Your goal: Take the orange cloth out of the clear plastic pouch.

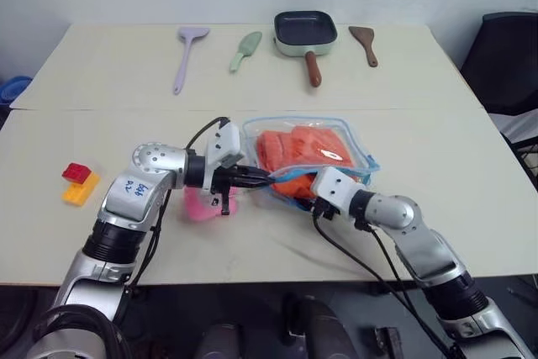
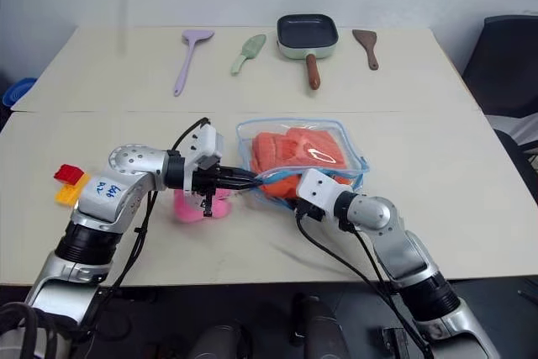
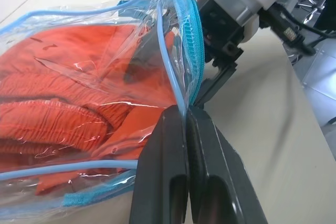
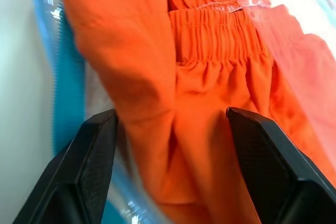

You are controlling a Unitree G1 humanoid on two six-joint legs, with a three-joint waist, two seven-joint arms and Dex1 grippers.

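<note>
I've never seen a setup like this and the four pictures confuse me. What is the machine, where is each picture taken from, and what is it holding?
It is a humanoid robot with two arms, each ending in a two-fingered black gripper. The two wide pictures come from cameras in its head, looking down over a table. The two close-ups come from cameras on its wrists.

The left gripper is shut on the blue zipper edge of the clear plastic pouch. The right gripper is open at the pouch's mouth, its fingers either side of the orange cloth, which is mostly inside the pouch.

Also on the table: a pink plush toy, red and yellow blocks, a purple spatula, a green spatula, a small pan and a brown spatula.
</note>
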